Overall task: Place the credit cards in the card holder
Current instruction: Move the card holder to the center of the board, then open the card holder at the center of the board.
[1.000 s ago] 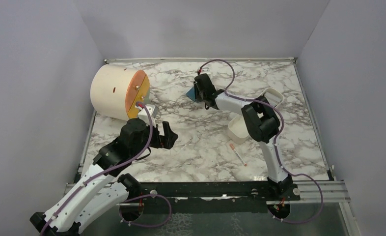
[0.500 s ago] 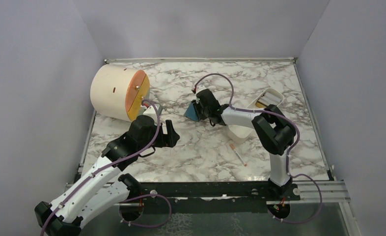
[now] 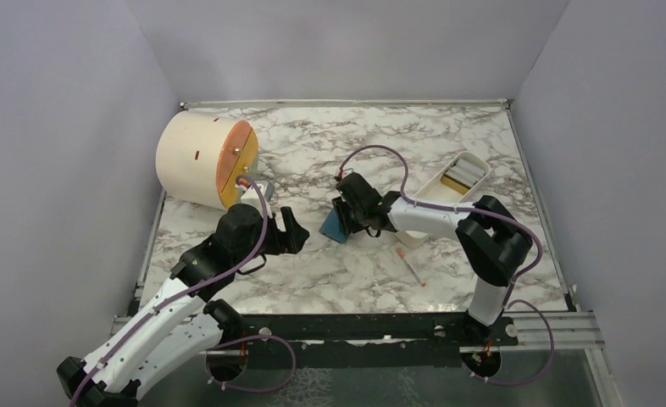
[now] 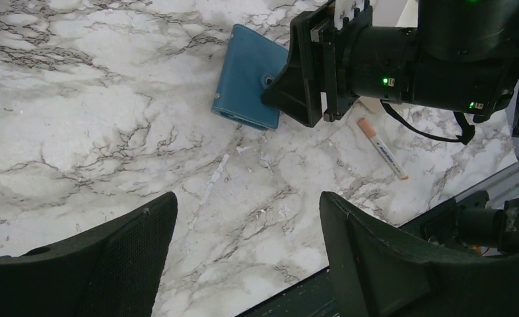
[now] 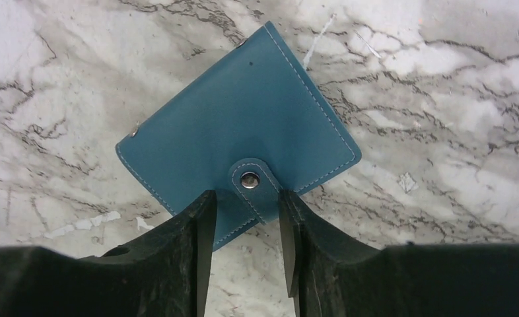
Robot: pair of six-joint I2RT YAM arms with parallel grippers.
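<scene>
The card holder (image 5: 237, 132) lay flat on the marble table (image 3: 330, 136), closed and with its snap fastened, about midway between the two arms. That position was judged to put it within reach of both, so that one arm could steady it while the other opened it. The right gripper (image 5: 245, 198) was drawn in narrow across the snap tab (image 5: 250, 179), its fingers apart on either side. The left gripper (image 4: 245, 211) hovered near the holder over the marble, fingers spread wide and holding nothing. The credit cards (image 3: 458, 176) sat in the white tray (image 3: 485, 166), well apart from the holder. Count: one holder, one tray, one pen-like stick (image 4: 382, 146), one beige drum (image 3: 201, 161). Cards: at least two, though the stack was too small to count reliably.
</scene>
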